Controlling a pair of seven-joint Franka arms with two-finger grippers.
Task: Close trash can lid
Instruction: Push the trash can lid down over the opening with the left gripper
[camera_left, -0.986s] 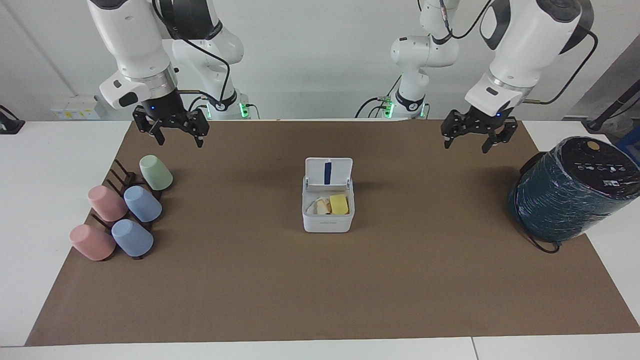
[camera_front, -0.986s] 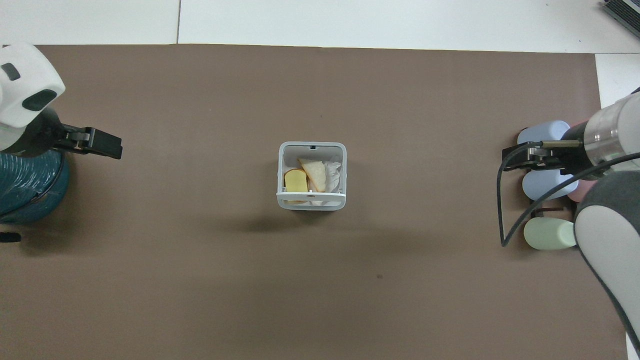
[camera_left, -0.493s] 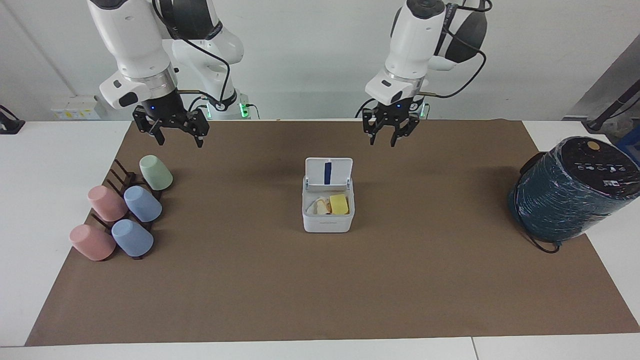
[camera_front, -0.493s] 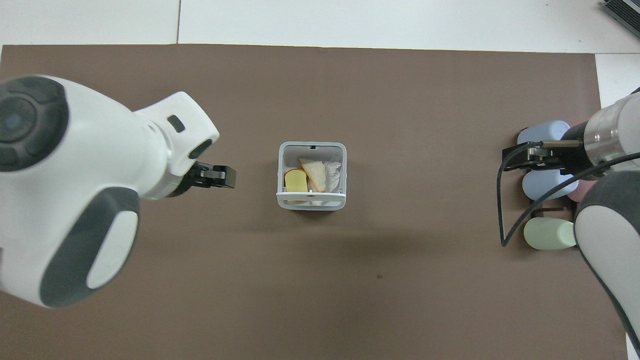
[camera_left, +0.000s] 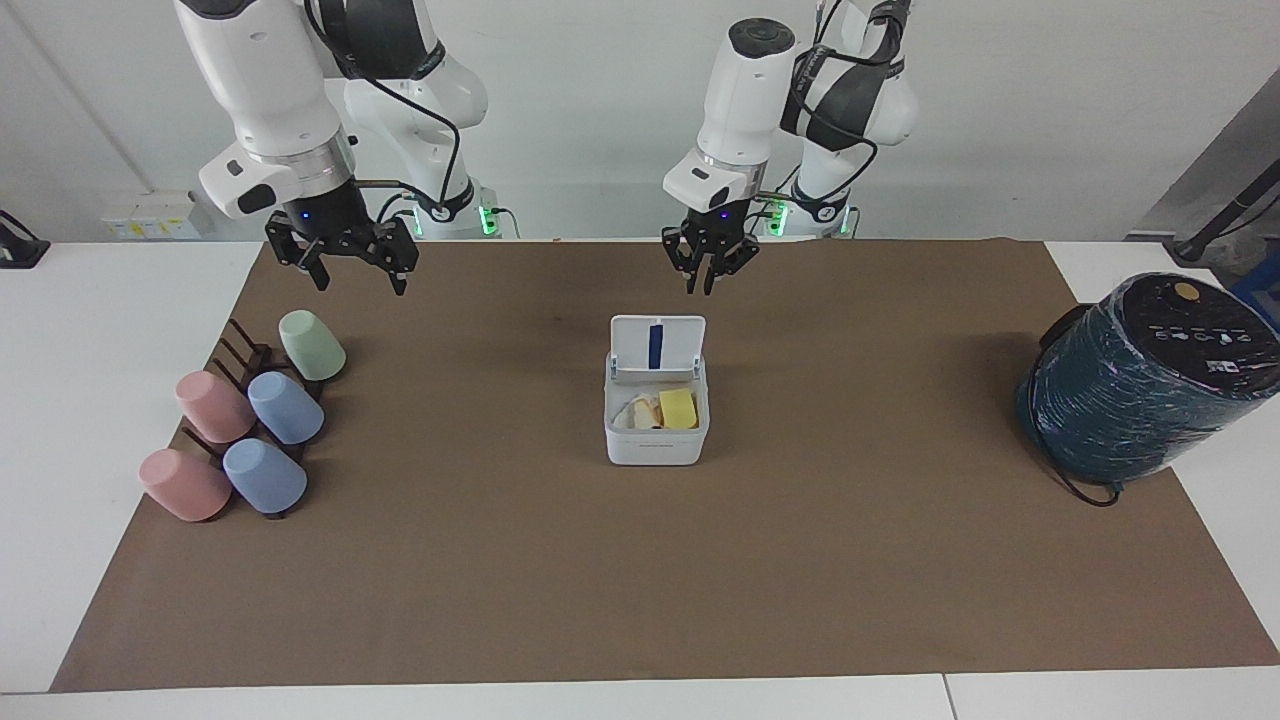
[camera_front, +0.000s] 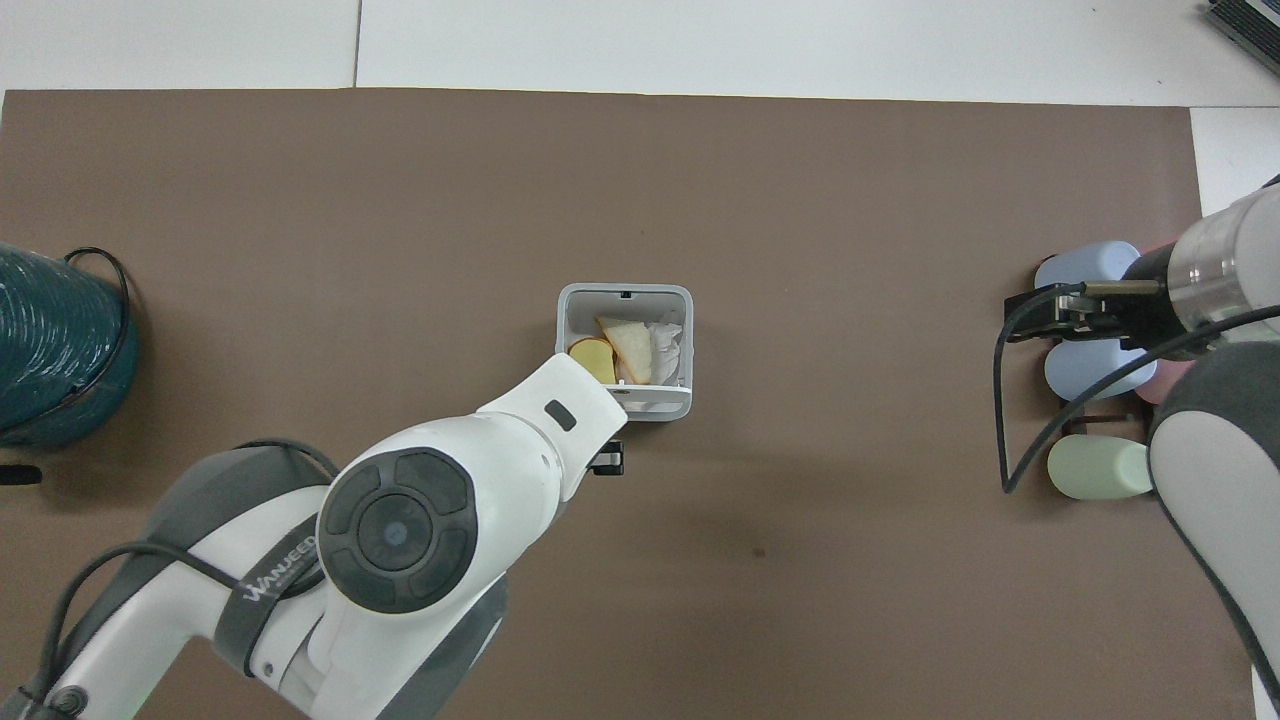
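The trash can (camera_left: 655, 442) is a small white box at the middle of the brown mat, with a yellow piece and crumpled white paper inside. It also shows in the overhead view (camera_front: 624, 292). The lid (camera_left: 678, 345) stands upright and open on the can's edge nearer to the robots, its blue strip showing. My left gripper (camera_left: 706, 282) hangs in the air over the mat just on the robots' side of the lid, above it and apart from it. In the overhead view its own arm hides it. My right gripper (camera_left: 356, 278) is open and empty over the mat near the cup rack.
A dark rack (camera_left: 245, 352) holds green (camera_left: 312, 345), pink (camera_left: 212, 405) and blue (camera_left: 285, 407) cups at the right arm's end. A large dark teal wrapped cylinder (camera_left: 1140, 385) with a cable stands at the left arm's end.
My left arm has swung from the teal cylinder's end toward the middle and its gripper has turned. It now hangs by the open lid. The right arm waits unmoved.
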